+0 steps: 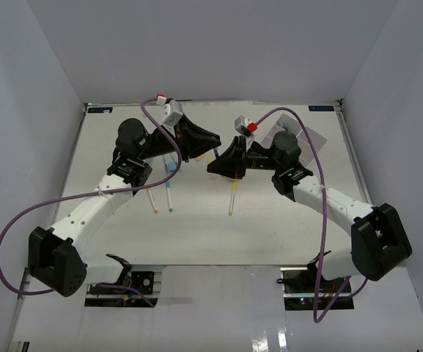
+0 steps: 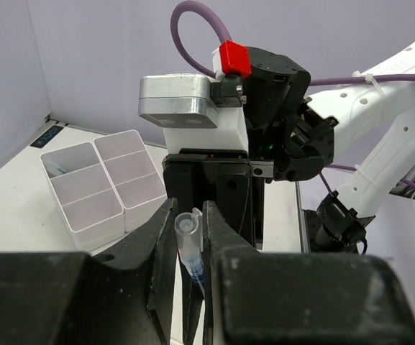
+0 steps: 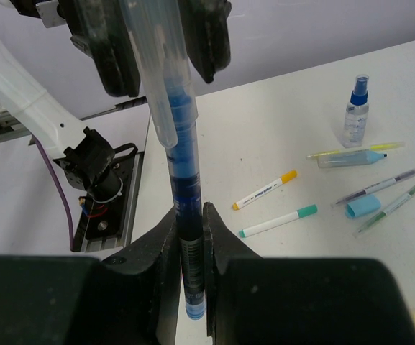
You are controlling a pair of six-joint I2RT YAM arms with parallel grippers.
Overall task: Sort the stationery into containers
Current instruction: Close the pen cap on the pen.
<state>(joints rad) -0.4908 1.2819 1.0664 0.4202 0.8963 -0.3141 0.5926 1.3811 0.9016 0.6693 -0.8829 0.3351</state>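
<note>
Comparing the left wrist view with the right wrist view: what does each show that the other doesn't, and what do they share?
Left wrist only: the white six-compartment tray. Right wrist only: a yellow-capped marker and a green-capped marker lying loose, and a small spray bottle standing upright. Both: the blue pen, clamped by the left pincer at one end and the right pincer at the other.

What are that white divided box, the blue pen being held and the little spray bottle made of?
The divided box looks like thin white plastic, slightly translucent: its walls glow softly. The pen seems clear glossy plastic; its blue inside shows through. The spray bottle looks like clear plastic with an opaque blue top, though glass is possible.
</note>
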